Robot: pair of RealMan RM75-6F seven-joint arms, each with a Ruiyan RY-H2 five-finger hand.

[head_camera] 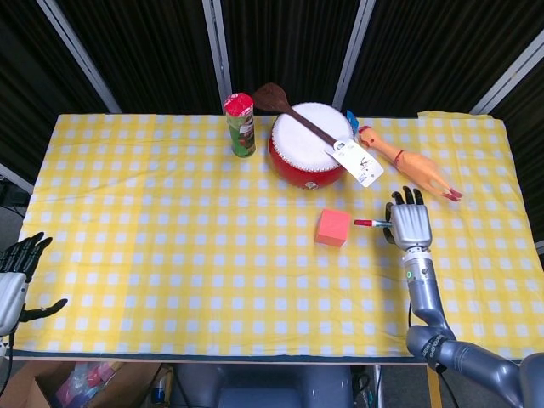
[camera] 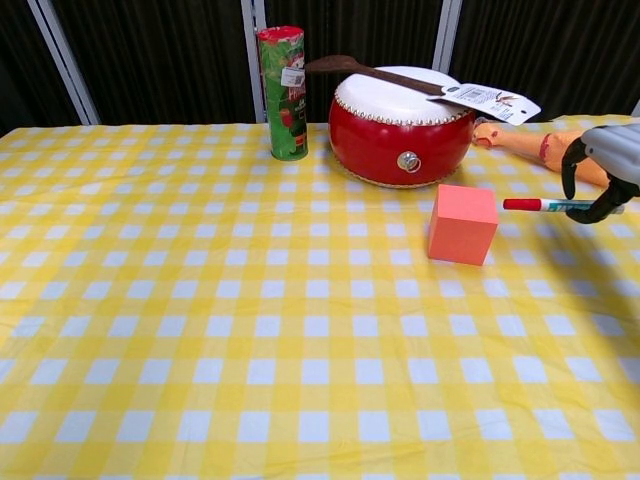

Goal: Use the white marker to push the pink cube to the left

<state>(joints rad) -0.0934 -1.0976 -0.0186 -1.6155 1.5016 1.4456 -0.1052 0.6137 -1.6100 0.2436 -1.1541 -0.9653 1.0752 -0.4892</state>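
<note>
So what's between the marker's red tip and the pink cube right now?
Nothing but bare checked cloth. In the chest view the marker, held by the right hand, has its red tip just short of the pink cube; the head view shows the same gap.

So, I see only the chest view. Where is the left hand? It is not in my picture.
Observer: The left hand hangs beside the near-left corner of the table, fingers apart, holding nothing.
Operator: From above, is the white marker aimed at the pink cube?
Observer: Yes, it points at the cube's right face, with a small gap before it.
Operator: What lies behind the right hand?
Observer: The whole rubber chicken, apart from that hand.
</note>
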